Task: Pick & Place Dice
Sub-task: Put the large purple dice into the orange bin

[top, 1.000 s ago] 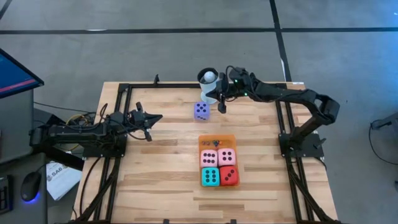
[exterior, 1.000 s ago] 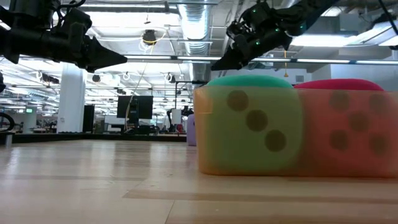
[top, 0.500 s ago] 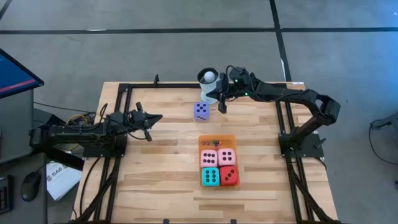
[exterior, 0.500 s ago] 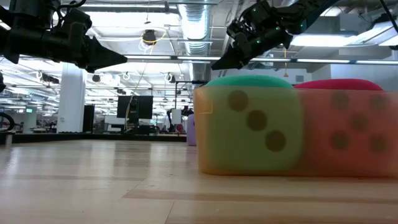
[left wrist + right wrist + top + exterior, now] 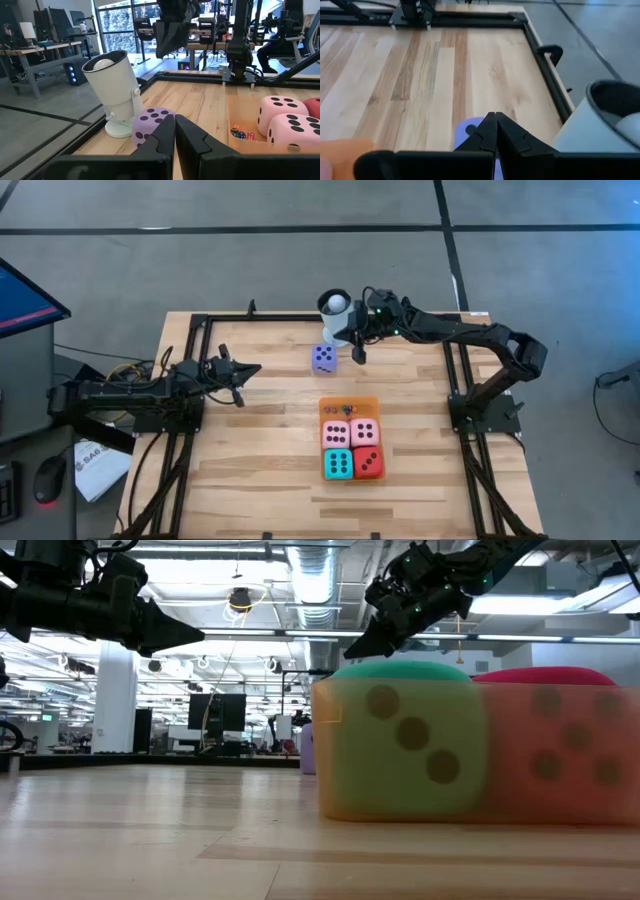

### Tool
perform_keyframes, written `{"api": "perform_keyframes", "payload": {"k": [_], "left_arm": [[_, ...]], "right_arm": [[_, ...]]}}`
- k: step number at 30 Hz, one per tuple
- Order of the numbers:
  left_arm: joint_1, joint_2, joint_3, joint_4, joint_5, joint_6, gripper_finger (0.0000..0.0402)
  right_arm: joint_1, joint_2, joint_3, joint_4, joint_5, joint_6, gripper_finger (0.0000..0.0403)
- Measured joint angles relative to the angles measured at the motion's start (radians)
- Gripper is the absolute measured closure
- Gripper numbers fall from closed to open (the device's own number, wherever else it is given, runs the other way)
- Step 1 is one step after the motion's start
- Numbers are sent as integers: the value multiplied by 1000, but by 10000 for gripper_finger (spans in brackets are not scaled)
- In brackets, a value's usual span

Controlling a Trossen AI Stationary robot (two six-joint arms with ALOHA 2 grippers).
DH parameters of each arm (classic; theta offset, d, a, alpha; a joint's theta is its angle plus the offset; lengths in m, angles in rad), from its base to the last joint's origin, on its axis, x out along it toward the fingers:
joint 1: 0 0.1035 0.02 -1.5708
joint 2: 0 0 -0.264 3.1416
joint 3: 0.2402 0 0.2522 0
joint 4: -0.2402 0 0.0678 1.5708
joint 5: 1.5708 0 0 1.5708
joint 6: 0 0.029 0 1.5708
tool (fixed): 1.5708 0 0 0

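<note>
From my remote seat I see the right gripper (image 5: 359, 356) hanging above the far middle of the wooden slat table (image 5: 260, 430), its two dark fingers pressed together with nothing between them, just beside the soft purple cube die with black pips (image 5: 324, 358) and close to the white spot lamp with a pale bulb inside (image 5: 336, 313). Through the right wrist camera the clenched fingertips (image 5: 495, 131) sit over the top edge of that purple die (image 5: 466, 134), and I cannot tell whether they touch it; the lamp's rim (image 5: 615, 107) shows to one side. The purple die rests on the bare wood, apart from the orange rectangular tray (image 5: 349, 405), which lies nearer the front. In that tray two soft pink dice (image 5: 350, 433) sit side by side, with a teal die (image 5: 338, 464) and a red die (image 5: 368, 463) touching them on the near side, and a few tiny coloured beads (image 5: 343, 409) lie at the tray's far edge. The left gripper (image 5: 242, 370) waits over the left part of the table, well apart from the dice, its fingers also clamped shut and empty.
</note>
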Motion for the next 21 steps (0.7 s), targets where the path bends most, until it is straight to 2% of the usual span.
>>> {"api": "perform_keyframes", "payload": {"k": [21], "left_arm": [[0, 0, 0, 1, 0, 0, 401]], "right_arm": [[0, 0, 0, -11, 0, 0, 403]]}}
